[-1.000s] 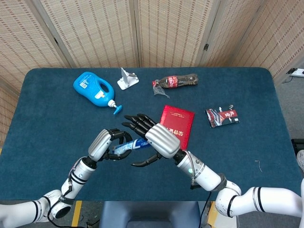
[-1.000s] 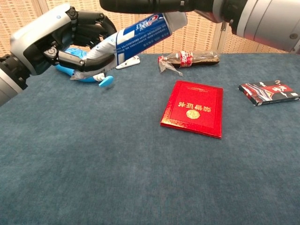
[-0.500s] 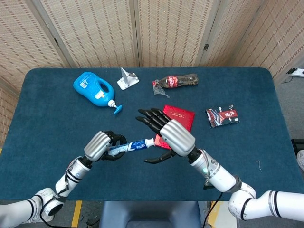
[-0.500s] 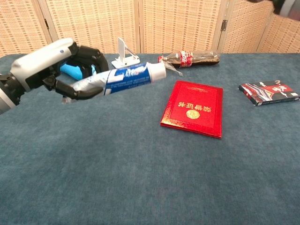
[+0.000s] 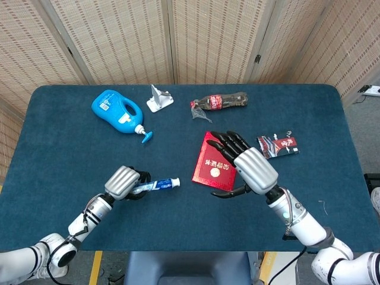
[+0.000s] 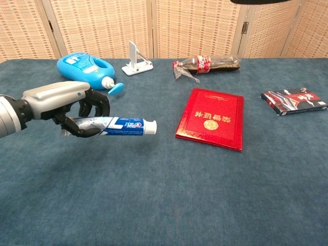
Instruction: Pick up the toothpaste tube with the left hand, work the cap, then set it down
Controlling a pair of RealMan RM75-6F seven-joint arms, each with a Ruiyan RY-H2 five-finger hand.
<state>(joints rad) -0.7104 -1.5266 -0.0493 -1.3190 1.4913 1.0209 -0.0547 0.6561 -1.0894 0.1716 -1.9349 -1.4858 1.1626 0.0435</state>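
My left hand [image 5: 122, 183] [image 6: 69, 106] grips a white and blue toothpaste tube [image 5: 155, 185] [image 6: 121, 126] by its tail end. The tube lies almost level just above the table, its white cap [image 6: 149, 127] pointing right. My right hand [image 5: 248, 167] hovers with its fingers spread over the right edge of the red booklet, holding nothing. In the chest view only a dark sliver of that hand [image 6: 261, 1] shows at the top edge.
A red booklet [image 5: 215, 167] [image 6: 212, 118] lies right of the tube. At the back are a blue detergent bottle [image 5: 119, 112] [image 6: 86, 66], a white stand [image 5: 159, 98] [image 6: 136, 61] and a small cola bottle [image 5: 218, 102] [image 6: 207, 64]. A dark packet [image 5: 277, 145] [image 6: 294, 101] lies at the right.
My left hand has lowered the tube toward the table and drawn it left. My right hand has moved away to the right, over the booklet.
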